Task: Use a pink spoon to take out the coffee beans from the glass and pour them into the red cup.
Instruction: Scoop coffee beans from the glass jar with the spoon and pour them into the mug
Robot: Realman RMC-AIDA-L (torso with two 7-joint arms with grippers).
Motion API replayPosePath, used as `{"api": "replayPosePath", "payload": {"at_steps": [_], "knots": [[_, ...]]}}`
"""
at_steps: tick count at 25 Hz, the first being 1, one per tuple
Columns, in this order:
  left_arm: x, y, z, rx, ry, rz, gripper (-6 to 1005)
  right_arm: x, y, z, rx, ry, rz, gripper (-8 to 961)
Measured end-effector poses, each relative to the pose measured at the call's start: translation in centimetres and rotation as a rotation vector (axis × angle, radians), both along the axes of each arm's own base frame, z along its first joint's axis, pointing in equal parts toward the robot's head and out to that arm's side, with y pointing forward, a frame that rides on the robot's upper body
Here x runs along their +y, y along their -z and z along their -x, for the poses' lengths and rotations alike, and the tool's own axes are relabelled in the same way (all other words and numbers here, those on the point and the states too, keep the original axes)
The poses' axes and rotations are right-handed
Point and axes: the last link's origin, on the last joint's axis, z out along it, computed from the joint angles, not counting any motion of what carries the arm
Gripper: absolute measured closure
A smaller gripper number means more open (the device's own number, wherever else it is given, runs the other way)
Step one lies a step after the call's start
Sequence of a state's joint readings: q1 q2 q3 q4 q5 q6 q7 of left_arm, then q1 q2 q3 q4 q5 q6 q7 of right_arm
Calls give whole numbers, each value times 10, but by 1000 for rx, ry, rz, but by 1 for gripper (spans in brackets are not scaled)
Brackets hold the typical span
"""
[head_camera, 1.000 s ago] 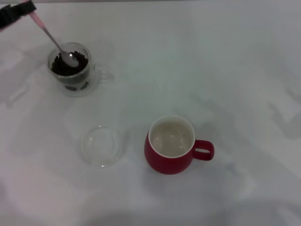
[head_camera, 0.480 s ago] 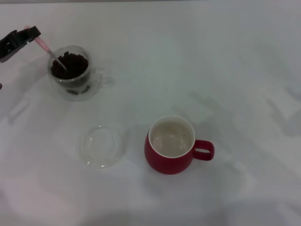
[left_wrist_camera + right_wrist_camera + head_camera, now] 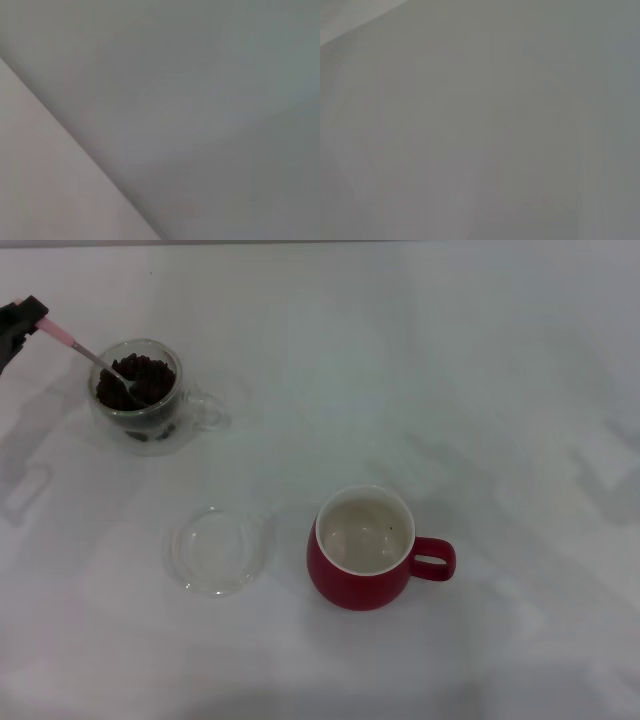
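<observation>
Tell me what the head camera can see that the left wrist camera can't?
Only the head view shows things: the left gripper at the far left edge holding the pink spoon, its bowl dipped in the coffee beans in the glass. It also shows the red cup, with no beans visible inside, and a clear saucer. Only the left wrist view shows a plain grey blur with a slanted paler band; nothing can be named. Both share nothing recognisable. The right gripper appears in neither.
</observation>
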State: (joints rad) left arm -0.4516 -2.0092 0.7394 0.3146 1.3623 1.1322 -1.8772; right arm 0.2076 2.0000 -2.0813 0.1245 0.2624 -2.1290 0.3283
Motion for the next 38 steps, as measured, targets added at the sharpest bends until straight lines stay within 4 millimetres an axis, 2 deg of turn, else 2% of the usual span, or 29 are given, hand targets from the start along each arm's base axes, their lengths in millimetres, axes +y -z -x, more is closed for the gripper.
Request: {"api": "replayPosePath", "payload": {"at_steps": [11,16,24,38], "knots": [[-23,-9,17,-102,-62,-87,869,0,-2,-1,-5,-2,-3,340],[-30,-12,14,-107,-11,-102,870,2,-2,0,-4,-9,-3,340],[-29,-13,-6,-115,126,-65,869,5,1,4,-1,-24,0,341],[-9,5,-55,-127,323,84,870,6,2,5,-16,-30,-17,341]]}}
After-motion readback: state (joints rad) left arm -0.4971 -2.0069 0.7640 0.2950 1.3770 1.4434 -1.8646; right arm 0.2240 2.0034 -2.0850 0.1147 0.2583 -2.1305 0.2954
